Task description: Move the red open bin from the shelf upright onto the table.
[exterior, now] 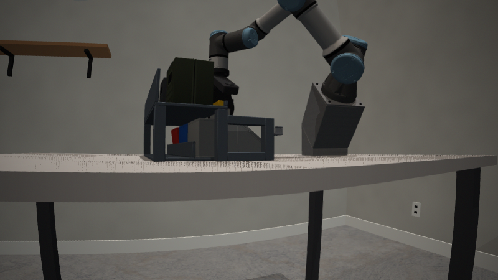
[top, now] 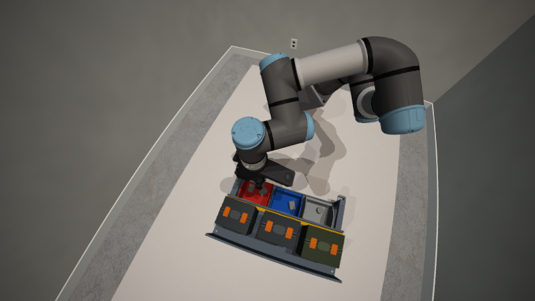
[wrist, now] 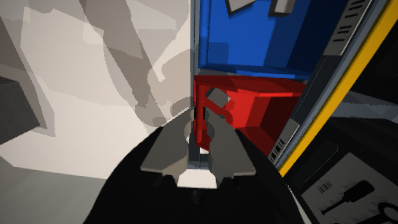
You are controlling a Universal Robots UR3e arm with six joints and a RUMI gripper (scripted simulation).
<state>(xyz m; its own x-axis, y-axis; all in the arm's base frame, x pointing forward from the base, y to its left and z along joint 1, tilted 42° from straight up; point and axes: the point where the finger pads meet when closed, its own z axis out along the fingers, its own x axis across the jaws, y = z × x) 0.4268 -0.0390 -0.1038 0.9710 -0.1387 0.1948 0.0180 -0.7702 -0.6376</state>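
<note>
The red bin [top: 255,198] [exterior: 175,135] [wrist: 252,111] is in the left bay of the shelf's lower front level in the top view. It looks slightly tilted in the exterior view. Two grey parts show inside it; one grey part [wrist: 218,97] shows in the wrist view. My gripper [top: 259,186] [wrist: 199,107] points down at the bin's front edge, shut on its front wall, with one jaw inside and one outside. The fingertips are hidden in the exterior view. The shelf [top: 258,249] [exterior: 221,135] stands on the table [top: 186,269] [exterior: 243,186].
A blue bin [top: 285,204] [wrist: 250,40] is right beside the red bin, with a grey bin [top: 317,215] beyond it. Three dark cases with orange latches stand on the upper level, behind a yellow strip [top: 284,214] [wrist: 350,87]. The shelf's side frame [top: 339,213] rises beyond the grey bin.
</note>
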